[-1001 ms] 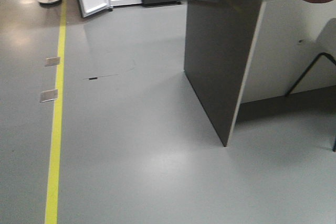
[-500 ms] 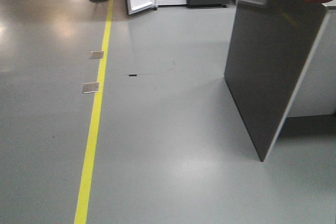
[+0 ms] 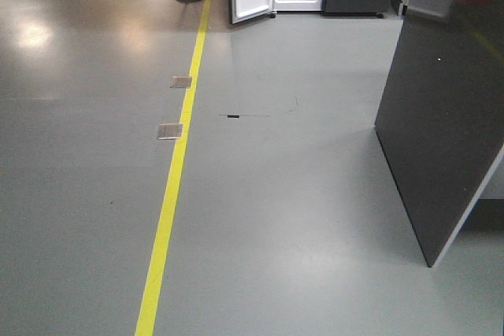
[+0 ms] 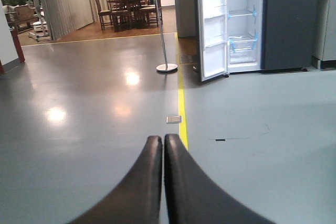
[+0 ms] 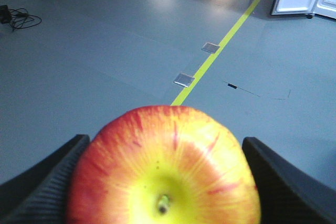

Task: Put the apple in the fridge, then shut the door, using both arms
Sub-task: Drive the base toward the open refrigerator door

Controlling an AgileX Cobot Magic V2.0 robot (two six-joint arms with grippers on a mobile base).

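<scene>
Red apple [image 5: 164, 166] sits clamped inside the right tool [image 5: 165, 142].

1. Round glossy apple [image 5: 165, 166]: red skin, yellow patch around the stem, red streaks running outward
2. Tall open fridge [image 4: 289, 19]: dark grey outside, white inside, blue tape strips [image 4: 255, 11]
3. Smooth grey floor [image 3: 299, 194]: one yellow painted line [image 3: 169, 210]
</scene>
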